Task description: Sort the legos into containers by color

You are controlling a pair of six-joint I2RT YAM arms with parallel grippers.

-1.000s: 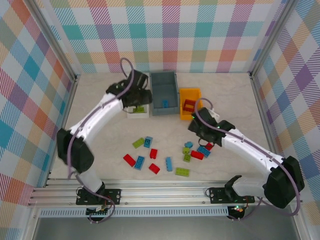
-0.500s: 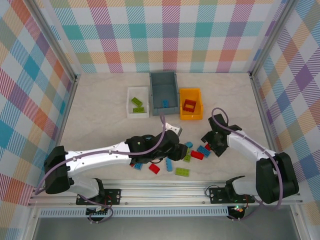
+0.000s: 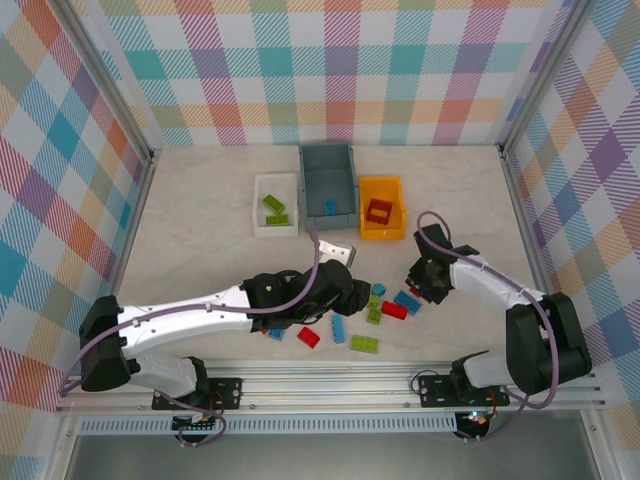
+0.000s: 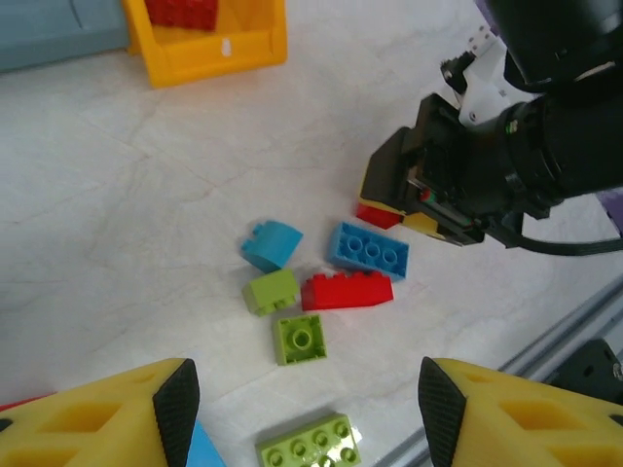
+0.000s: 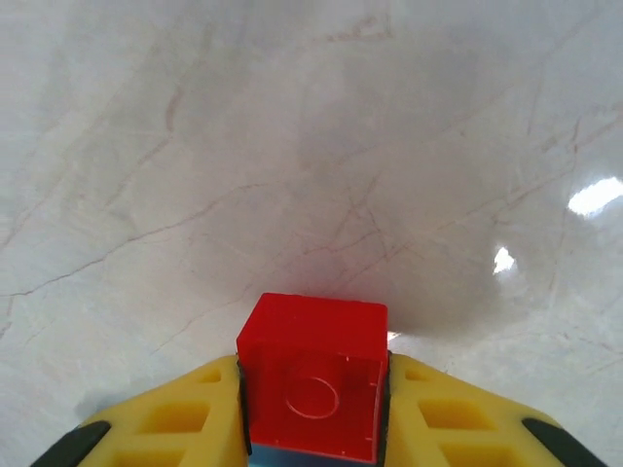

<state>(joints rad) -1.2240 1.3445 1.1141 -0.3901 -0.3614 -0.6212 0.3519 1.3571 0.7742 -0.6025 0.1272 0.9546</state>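
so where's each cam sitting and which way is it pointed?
Top external: above, behind the bases, looking down at the table; shows both arms, left gripper, right gripper.
Left wrist: low over loose bricks, facing the right gripper; own open fingers below.
Right wrist: close over the table; own fingers clamp a red brick.
Shared: top and left wrist see the orange bin.

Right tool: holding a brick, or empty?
Holding. The right tool has a red brick clamped between its yellow fingers.

Back-left table (image 3: pixel 190 230) open — legos (image 3: pixel 365 344), left arm (image 3: pixel 200 310) crowd front.
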